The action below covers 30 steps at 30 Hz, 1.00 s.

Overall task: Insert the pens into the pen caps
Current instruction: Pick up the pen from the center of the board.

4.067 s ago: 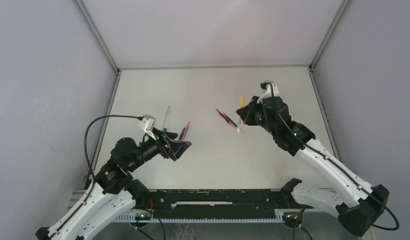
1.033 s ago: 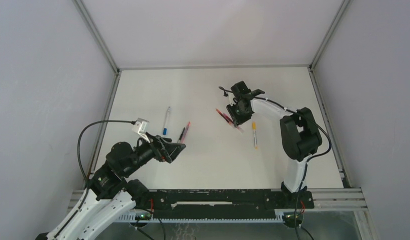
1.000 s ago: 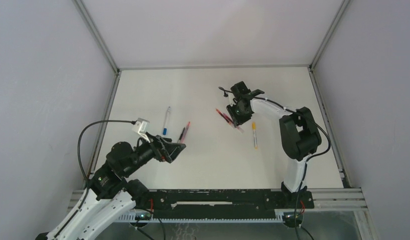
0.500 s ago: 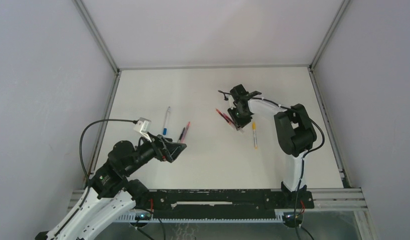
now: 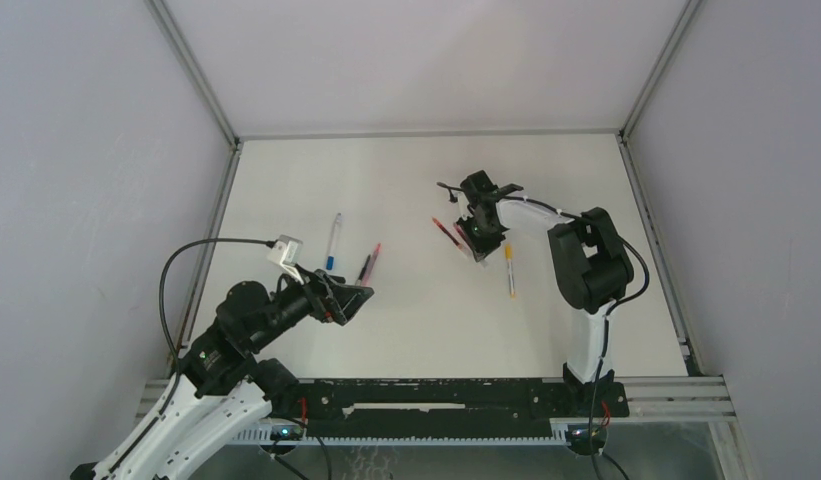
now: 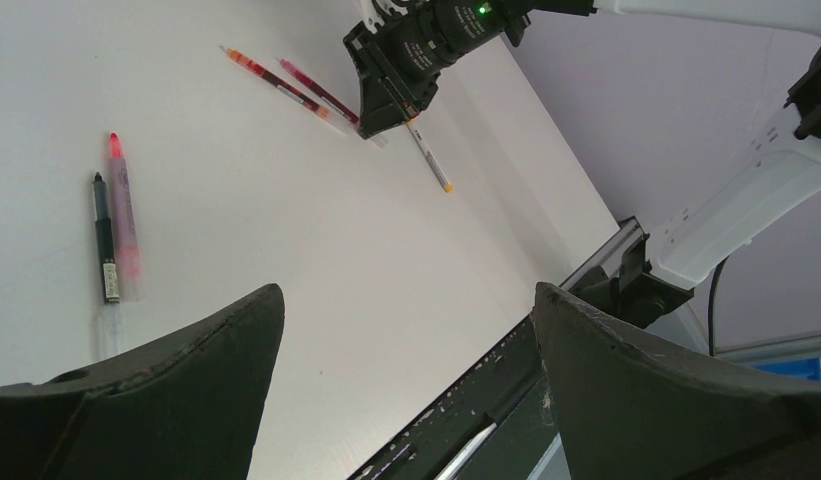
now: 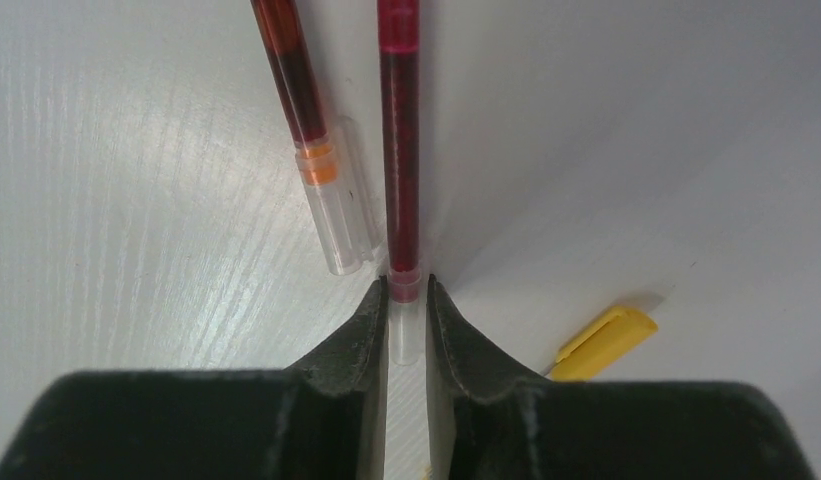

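My right gripper is down at the table, its fingers shut on the clear end of a magenta pen. A red pen with an orange ring lies just left of it, apart from the fingers. A yellow pen lies to the right, its yellow end beside my right finger. My left gripper hovers wide open and empty. A black pen and a pink pen lie side by side ahead of it. A blue pen lies farther left. No loose caps show.
The white table is walled by grey panels on the left, back and right. A black rail runs along the near edge between the arm bases. The right arm stands folded over the right half of the table.
Four seconds ago my right gripper was raised by the yellow pen; that pen now lies on the table and the gripper has come down onto the magenta pen. The left arm has barely moved.
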Available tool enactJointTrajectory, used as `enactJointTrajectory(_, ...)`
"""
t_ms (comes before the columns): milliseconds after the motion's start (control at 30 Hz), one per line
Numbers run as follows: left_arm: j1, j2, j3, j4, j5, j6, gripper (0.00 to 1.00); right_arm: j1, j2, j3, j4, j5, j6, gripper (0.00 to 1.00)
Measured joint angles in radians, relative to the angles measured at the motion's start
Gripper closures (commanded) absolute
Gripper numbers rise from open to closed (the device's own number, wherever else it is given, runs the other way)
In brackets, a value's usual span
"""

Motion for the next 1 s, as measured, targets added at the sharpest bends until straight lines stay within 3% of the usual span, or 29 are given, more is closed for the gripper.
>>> enactJointTrajectory(300, 0.000, -0.009, 0.000, 0.000, -0.049, -0.026, 0.01, -0.002, -0.101, -0.060, -0.001, -0.001, 0.029, 1.00)
enactJointTrajectory(633, 0.000, -0.057, 0.000, 0.119, -0.105, -0.130, 0.02, 0.032, -0.589, -0.119, 0.066, -0.088, 0.175, 1.00)
enactJointTrajectory(767, 0.000, -0.048, 0.011, 0.187, -0.106, -0.159, 0.03, 0.179, -0.797, -0.233, 0.201, -0.151, 0.343, 1.00)
enactJointTrajectory(867, 0.000, -0.014, 0.040, 0.240, -0.099, -0.174, 0.05, 0.355, -0.911, -0.341, 0.361, -0.148, 0.483, 1.00)
enactJointTrajectory(1000, 0.000, 0.034, 0.074, 0.296, -0.072, -0.177, 0.08, 0.534, -0.974, -0.433, 0.547, -0.099, 0.626, 1.00)
